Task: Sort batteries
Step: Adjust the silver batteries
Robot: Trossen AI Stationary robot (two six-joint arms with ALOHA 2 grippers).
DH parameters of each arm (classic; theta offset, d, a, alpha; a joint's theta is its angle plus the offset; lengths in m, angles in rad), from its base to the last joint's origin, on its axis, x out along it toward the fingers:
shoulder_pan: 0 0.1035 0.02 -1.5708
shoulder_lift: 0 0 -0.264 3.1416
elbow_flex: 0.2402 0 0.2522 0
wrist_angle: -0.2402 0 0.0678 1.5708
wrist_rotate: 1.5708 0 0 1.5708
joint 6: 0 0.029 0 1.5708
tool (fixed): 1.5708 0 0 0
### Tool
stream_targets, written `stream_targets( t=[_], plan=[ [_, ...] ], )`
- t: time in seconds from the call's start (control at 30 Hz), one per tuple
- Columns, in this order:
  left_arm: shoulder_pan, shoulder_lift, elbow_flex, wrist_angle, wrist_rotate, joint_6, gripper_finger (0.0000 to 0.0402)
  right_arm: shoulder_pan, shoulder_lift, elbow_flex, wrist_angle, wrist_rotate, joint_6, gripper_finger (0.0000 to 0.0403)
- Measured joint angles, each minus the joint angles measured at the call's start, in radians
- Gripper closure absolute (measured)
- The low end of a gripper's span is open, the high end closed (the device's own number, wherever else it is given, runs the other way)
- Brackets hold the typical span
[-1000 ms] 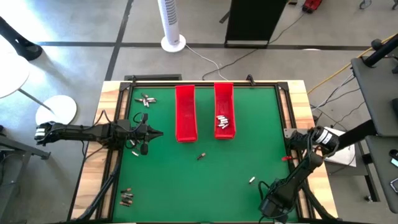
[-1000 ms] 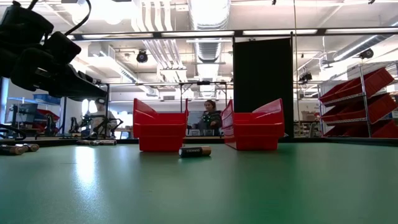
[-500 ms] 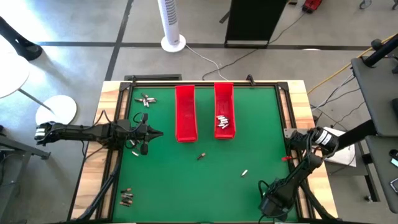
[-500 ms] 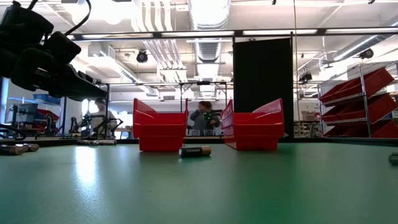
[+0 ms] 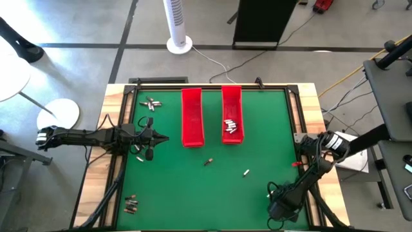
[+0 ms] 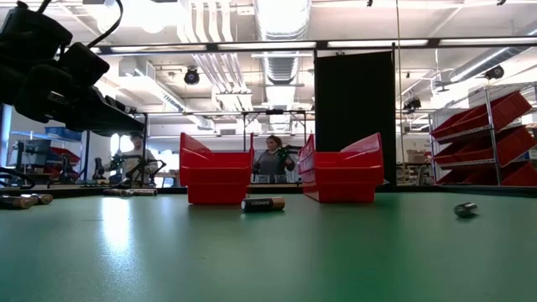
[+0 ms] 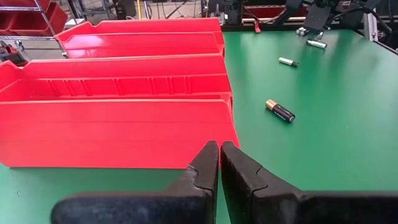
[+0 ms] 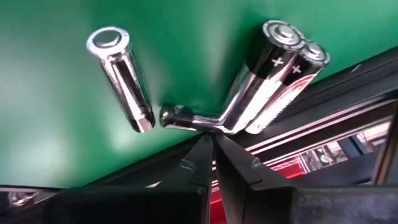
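Your batteries are scattered in several spots on the green table (image 5: 193,187). A handful of silvery cells (image 5: 231,126) lies in the right red tray (image 5: 232,96), toward its near end, while the left red tray (image 5: 192,116) beside it looks bare from above. One dark cell (image 5: 208,162) sits on the mat just near of the gap between the two trays; in the low view it lies side-on in front of them (image 6: 263,203). A lone silvery cell (image 5: 246,172) lies to its right, out in the open mat, well apart from both trays. You also have a small cluster (image 5: 150,103) at the far left corner and a few brownish cells (image 5: 131,204) at the near left corner.

Your left gripper (image 5: 166,138) is at the left side of the table, pointing toward the left tray; its wrist view shows the two fingers pressed together with nothing between them (image 7: 219,163), the tray wall just ahead. Your right gripper (image 5: 278,211) is low at the near right corner of the table. Its fingers are closed too (image 8: 210,155), empty, with four silvery cells (image 8: 277,68) lying on the green mat right in front of the tips.
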Motion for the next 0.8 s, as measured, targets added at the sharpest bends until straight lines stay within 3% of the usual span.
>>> stream_targets(
  t=[0.53, 0.8],
  plan=[
    [0.000, 0.000, 0.000, 0.000, 0.000, 0.000, 0.0402, -0.050, -0.001, 0.001, -0.035, 0.071, -0.064, 0.0390],
    [0.000, 0.000, 0.000, 0.000, 0.000, 0.000, 0.0402, -0.084, -0.007, 0.029, -0.200, 0.071, -0.156, 0.0390]
  ],
)
